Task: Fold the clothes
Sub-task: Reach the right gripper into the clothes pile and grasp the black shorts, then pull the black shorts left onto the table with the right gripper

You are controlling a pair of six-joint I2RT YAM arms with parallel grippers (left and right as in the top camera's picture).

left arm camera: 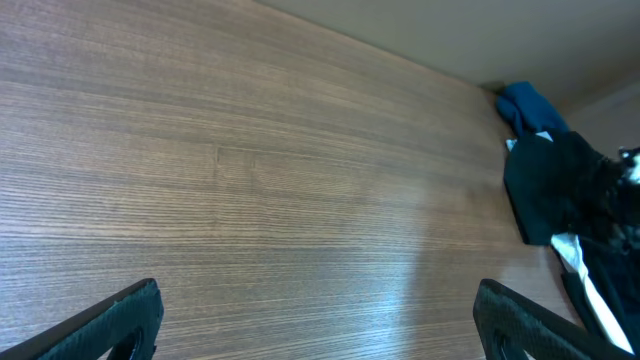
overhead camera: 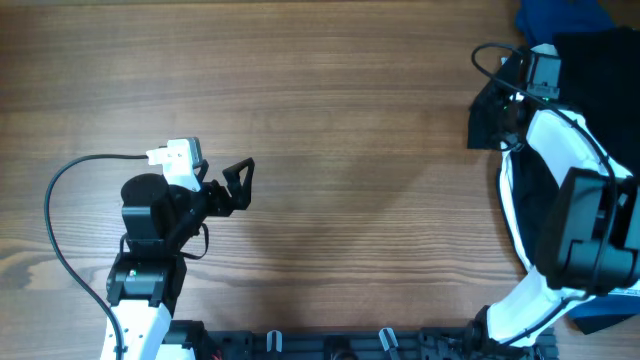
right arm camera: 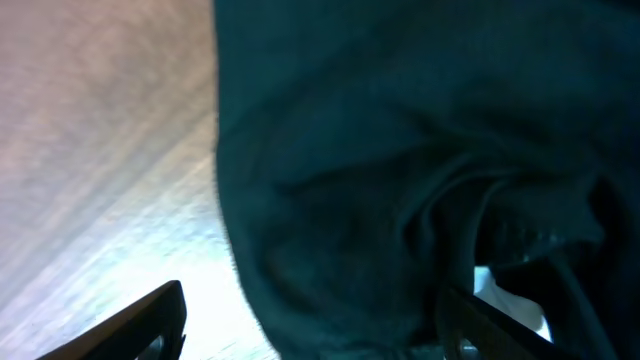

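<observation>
The black shorts (overhead camera: 485, 125) lie bunched at the table's right edge, with more black fabric (overhead camera: 600, 60) behind the right arm. They also show in the left wrist view (left arm camera: 548, 185). My right gripper (overhead camera: 505, 100) is over the shorts' left edge. In the right wrist view its fingers (right arm camera: 320, 325) are spread wide with black fabric (right arm camera: 400, 150) between them, and a bit of white lining (right arm camera: 510, 300) shows. My left gripper (overhead camera: 240, 185) is open and empty at the left, well away from the shorts, with only bare table between its fingers (left arm camera: 320, 325).
A dark blue garment (overhead camera: 560, 15) lies at the far right corner and shows in the left wrist view (left arm camera: 528, 105). More blue fabric (overhead camera: 600, 322) peeks out by the right arm's base. A wooden table (overhead camera: 350, 150) spans the middle. A black rail (overhead camera: 330, 345) runs along the front edge.
</observation>
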